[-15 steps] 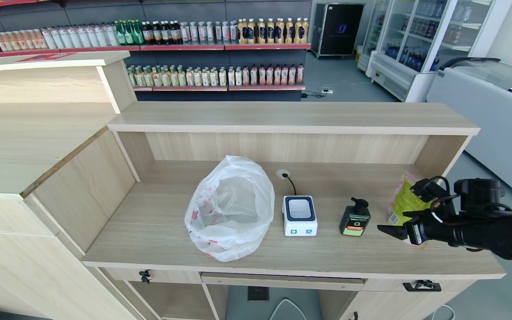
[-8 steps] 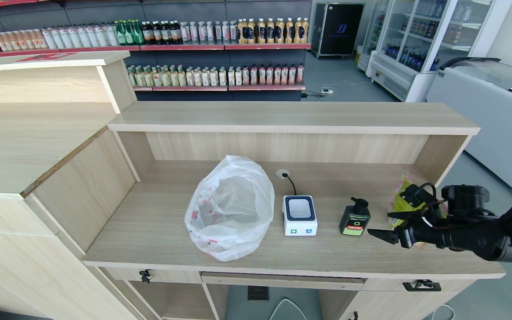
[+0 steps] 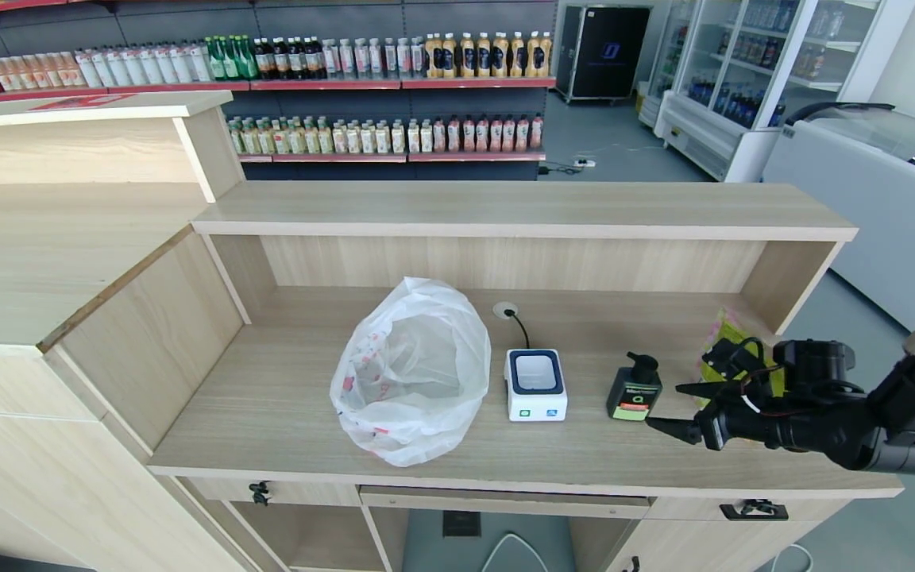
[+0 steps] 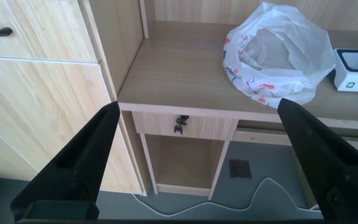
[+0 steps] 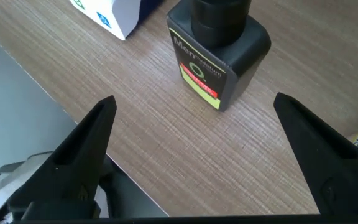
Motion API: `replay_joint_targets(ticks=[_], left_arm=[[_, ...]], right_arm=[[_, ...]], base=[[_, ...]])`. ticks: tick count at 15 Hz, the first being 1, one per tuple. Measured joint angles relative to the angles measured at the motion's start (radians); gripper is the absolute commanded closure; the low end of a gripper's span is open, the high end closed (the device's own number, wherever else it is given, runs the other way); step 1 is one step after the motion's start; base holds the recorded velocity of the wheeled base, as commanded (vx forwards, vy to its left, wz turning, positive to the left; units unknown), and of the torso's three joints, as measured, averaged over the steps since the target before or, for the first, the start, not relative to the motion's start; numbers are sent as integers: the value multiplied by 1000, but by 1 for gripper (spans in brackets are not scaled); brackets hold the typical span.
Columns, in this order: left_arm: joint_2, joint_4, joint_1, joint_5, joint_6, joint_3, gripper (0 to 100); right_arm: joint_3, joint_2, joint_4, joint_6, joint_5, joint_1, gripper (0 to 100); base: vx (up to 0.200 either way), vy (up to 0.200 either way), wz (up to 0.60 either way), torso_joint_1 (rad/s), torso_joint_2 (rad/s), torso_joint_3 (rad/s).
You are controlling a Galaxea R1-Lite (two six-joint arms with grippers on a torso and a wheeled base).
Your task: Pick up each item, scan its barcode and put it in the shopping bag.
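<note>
counter (image 3: 584,457): light wood, closed in by a back panel, a left side wall (image 3: 164,334) and a right side wall (image 3: 791,278), with an upper ledge (image 3: 521,208) overhead; front edge open.
scanner (image 3: 536,384) (image 4: 355,68): white, window facing up, mid-counter; cable (image 3: 518,326) running back to a hole (image 3: 505,310) in the counter.
shopping bag (image 3: 410,373) (image 4: 278,56): translucent, mouth gaping toward the front, just beside the scanner on its left; lower fold close to the front edge.
snack packet (image 3: 723,343): yellow-green, standing near the right side wall; partly hidden behind the right arm.
pump bottle (image 3: 634,391) (image 5: 219,50): dark, upright on the counter, between the scanner and the snack packet; near the scanner but apart from it.
right gripper (image 3: 666,407) (image 5: 194,102): released, jaws spread wide, nothing held; low over the counter, just beside the pump bottle on its right, fingertips aimed at the bottle, not touching it; bottle framed between the two fingers in the right wrist view, with bare wood on either side.
left gripper (image 4: 199,104): released, jaws wide, nothing between them; off the counter, outside its front left corner.
open room: bare strip along the front edge before the scanner and the pump bottle; bare wood between the shopping bag and the left side wall.
</note>
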Motion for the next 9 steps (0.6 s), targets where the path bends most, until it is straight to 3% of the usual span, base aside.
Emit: replay_joint_targets(ticks=[9], left_arm=[[0, 0, 0, 0, 0, 0, 0]], right_arm=[[-49, 120, -152, 0, 47, 32, 0]], base=[[0, 0, 0, 0, 0, 0]])
